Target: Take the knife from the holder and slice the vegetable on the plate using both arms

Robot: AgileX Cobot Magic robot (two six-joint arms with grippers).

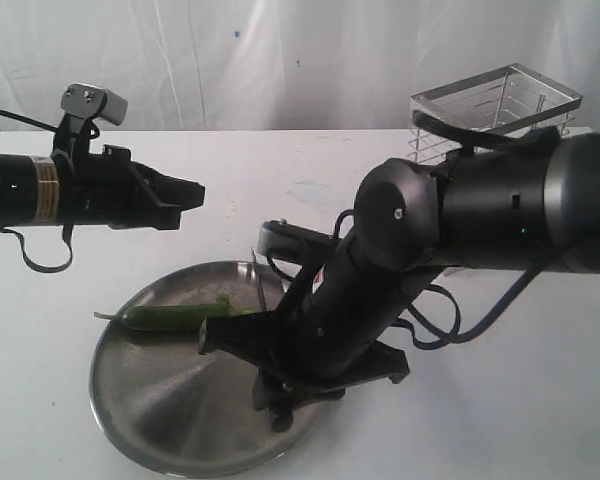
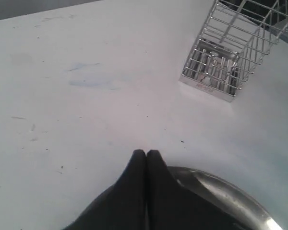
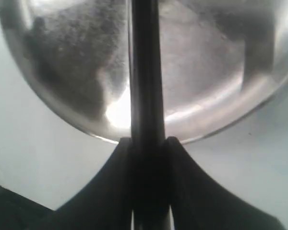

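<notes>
nearest the viewer lies the plate, a shallow steel dish near the front edge of the table, a little left of the middle. on its far left part lies the vegetable, flat and lengthwise, its thin stem end reaching out over the rim.

i judge the chilli to be light, glossy and round. it will probably roll or slide on the smooth steel when a blade presses on it. its skin is firm and the inside is likely hollow, so it needs pinning more than force. a good place to hold it seems to be the stem side, well away from the cut.

the knife is out of the holder. the right gripper is clamped narrow around it, and its dark length runs out over the dish, close to the chilli's thick end. the knife is stiff, but its round handle may twist in the grip.

the left gripper hovers over the table just beyond the plate's far rim, its fingers pressed together and holding nothing.

the holder stands near the far right corner.
</notes>
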